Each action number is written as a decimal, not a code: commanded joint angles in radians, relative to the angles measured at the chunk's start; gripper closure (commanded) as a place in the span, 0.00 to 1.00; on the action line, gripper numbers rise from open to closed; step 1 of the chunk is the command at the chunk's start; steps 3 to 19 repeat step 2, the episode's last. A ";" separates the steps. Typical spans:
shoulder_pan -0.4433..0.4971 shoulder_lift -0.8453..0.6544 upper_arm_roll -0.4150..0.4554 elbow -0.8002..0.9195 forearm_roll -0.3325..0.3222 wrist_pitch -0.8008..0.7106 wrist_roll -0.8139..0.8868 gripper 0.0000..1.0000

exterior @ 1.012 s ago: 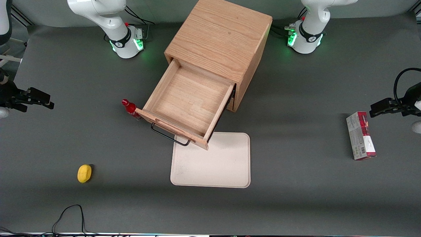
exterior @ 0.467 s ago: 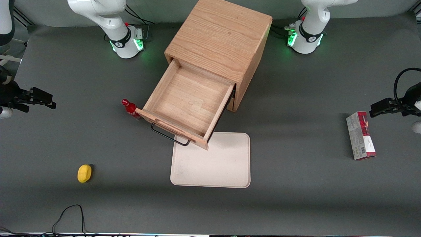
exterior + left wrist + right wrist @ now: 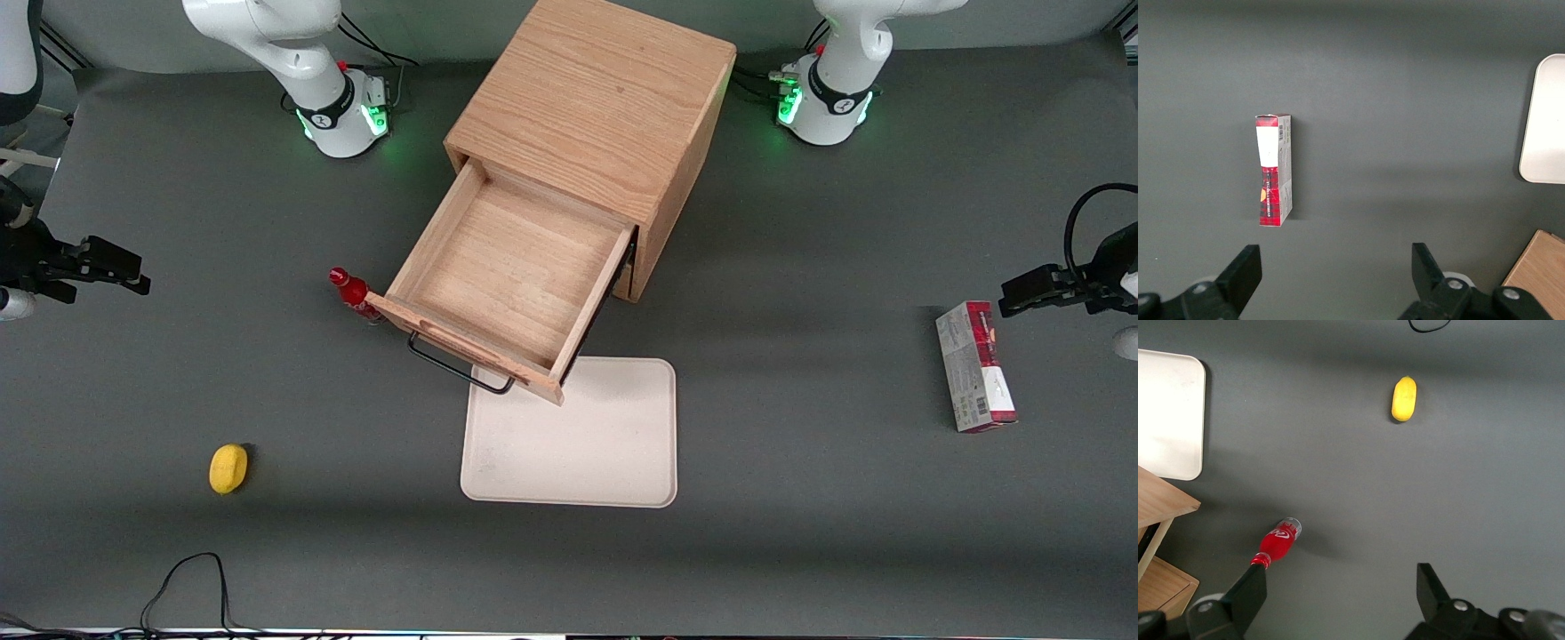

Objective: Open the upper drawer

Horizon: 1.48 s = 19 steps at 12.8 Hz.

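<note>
Upper drawer [image 3: 511, 280] well apart from tool [image 3: 133, 274]

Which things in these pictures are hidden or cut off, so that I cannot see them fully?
- Lower drawer: front view, covered by the open upper drawer above it.
- Red bottle: front view, its base hidden by the upper drawer's corner.
- Hand at the working arm's end of the table: its wrist is cut by the picture's edge; its open fingers hold nothing.
- Boxy cabinet: right wrist view, only a corner shows.

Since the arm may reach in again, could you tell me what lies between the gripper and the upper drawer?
In the front view, only the red bottle stands between the open gripper and the upper drawer, right beside the drawer's front corner.
</note>
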 commanded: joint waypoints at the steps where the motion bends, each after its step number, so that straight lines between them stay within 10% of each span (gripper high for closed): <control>1: 0.012 -0.013 -0.008 -0.014 -0.022 0.004 0.028 0.00; 19: 0.012 -0.013 -0.008 -0.015 -0.022 0.004 0.028 0.00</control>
